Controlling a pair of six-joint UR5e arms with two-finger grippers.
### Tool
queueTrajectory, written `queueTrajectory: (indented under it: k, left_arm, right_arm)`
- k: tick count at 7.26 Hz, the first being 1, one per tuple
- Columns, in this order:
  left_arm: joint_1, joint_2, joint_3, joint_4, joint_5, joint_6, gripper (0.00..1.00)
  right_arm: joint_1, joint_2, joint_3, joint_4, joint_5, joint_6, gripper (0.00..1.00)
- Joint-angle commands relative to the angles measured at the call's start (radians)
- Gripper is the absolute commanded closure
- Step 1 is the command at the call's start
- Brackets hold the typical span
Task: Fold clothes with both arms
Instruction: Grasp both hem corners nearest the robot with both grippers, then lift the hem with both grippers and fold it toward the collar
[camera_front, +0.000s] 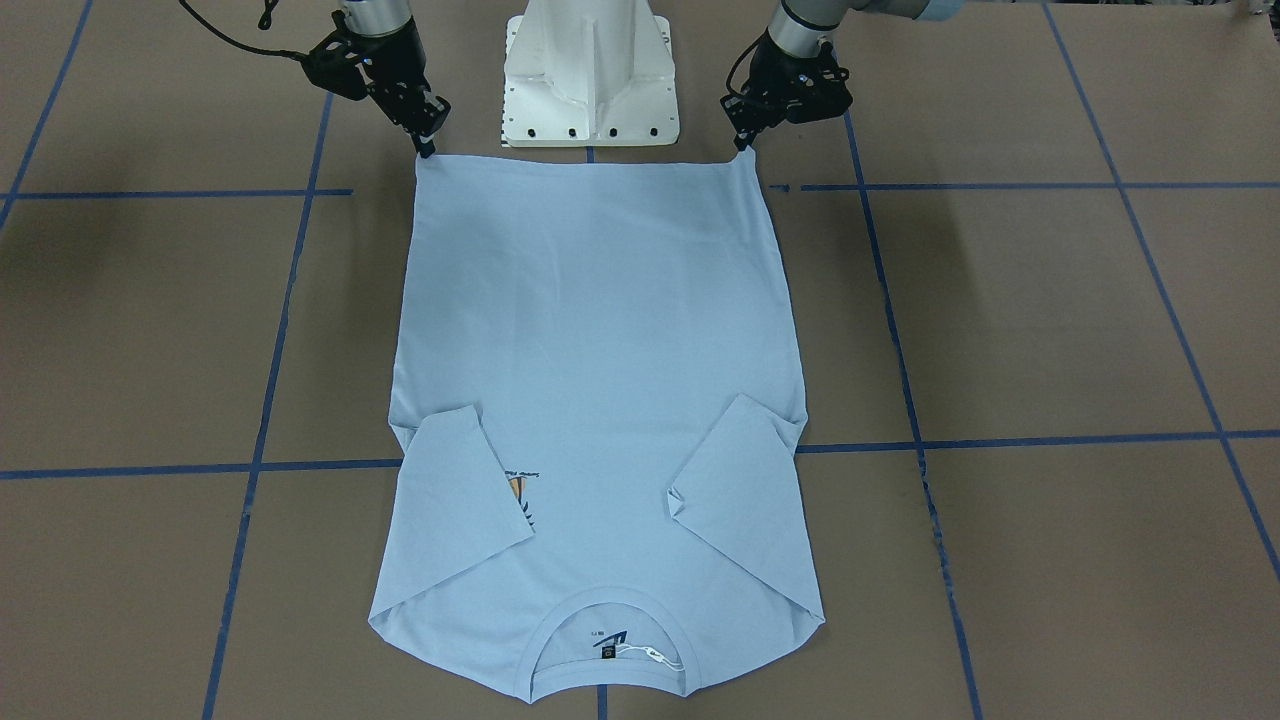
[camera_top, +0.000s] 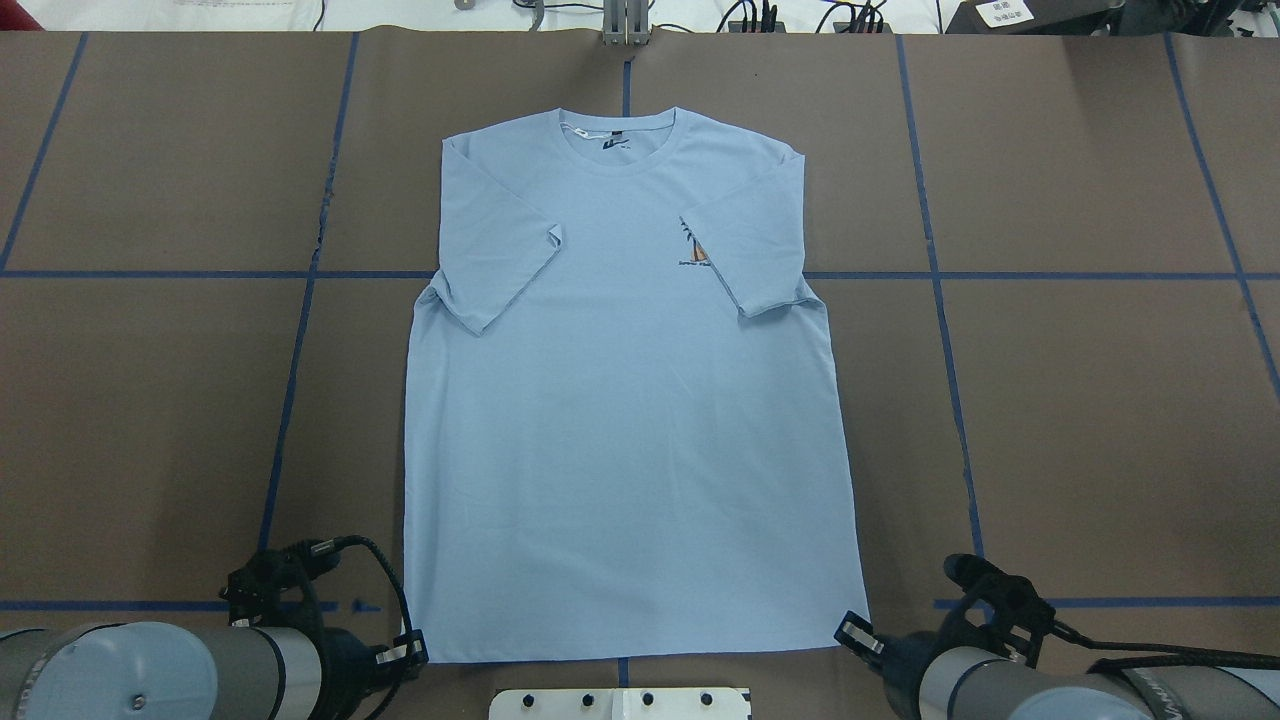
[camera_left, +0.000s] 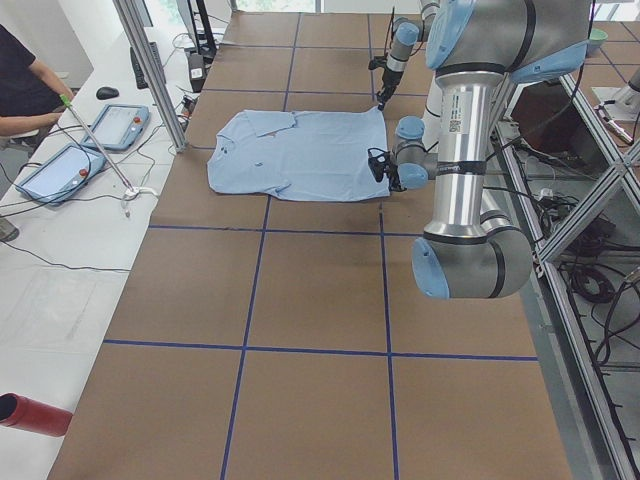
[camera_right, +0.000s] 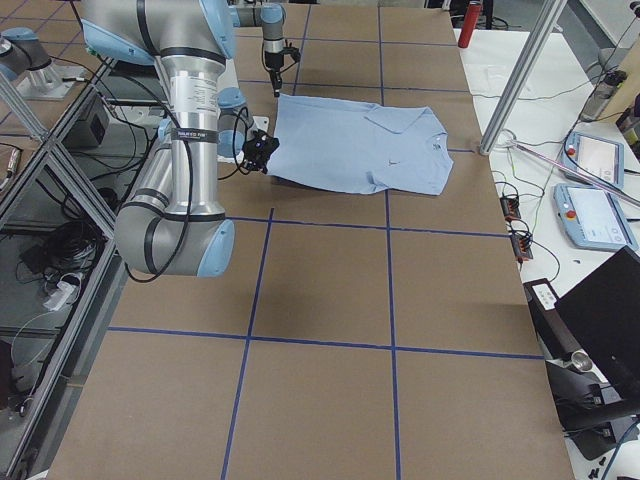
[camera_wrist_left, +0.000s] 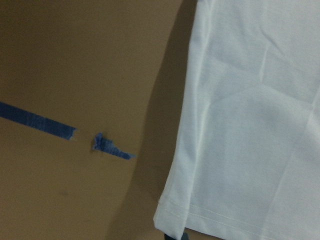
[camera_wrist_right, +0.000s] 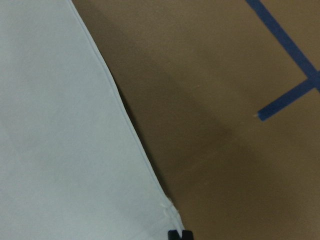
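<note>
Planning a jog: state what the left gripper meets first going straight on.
The left gripper points down onto a hem corner of the T-shirt, which it seems to pinch; beyond it, probably the table.

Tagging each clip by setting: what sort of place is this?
Probably a robotics lab workcell: two arms, with the left pincer and right pincer gripping a T-shirt by its hem, a table marked with a blue tape grid, and teach pendants beside an operator.
</note>
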Motion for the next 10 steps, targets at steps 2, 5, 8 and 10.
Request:
queueTrajectory:
  k: [2, 5, 8, 10]
  left_arm:
    - [0.010, -0.005, -0.173, 0.105, -0.004, -0.022, 1.00]
    - [-0.186, -0.156, -0.063, 0.109, -0.003, 0.176, 1.00]
    - [-0.440, -0.321, 0.194, 0.120, -0.004, 0.476, 1.00]
    - [-0.561, -0.451, 0.415, 0.087, -0.003, 0.573, 1.00]
  right_arm:
    - [-0.031, -0.081, 0.206, -0.148, 0.003, 0.000, 1.00]
    - [0.175, 0.091, 0.081, -0.159, 0.028, -0.114, 1.00]
    - [0.555, 0.323, -0.184, -0.159, 0.275, -0.416, 1.00]
    - [0.685, 0.490, -0.432, -0.153, 0.286, -0.548, 1.00]
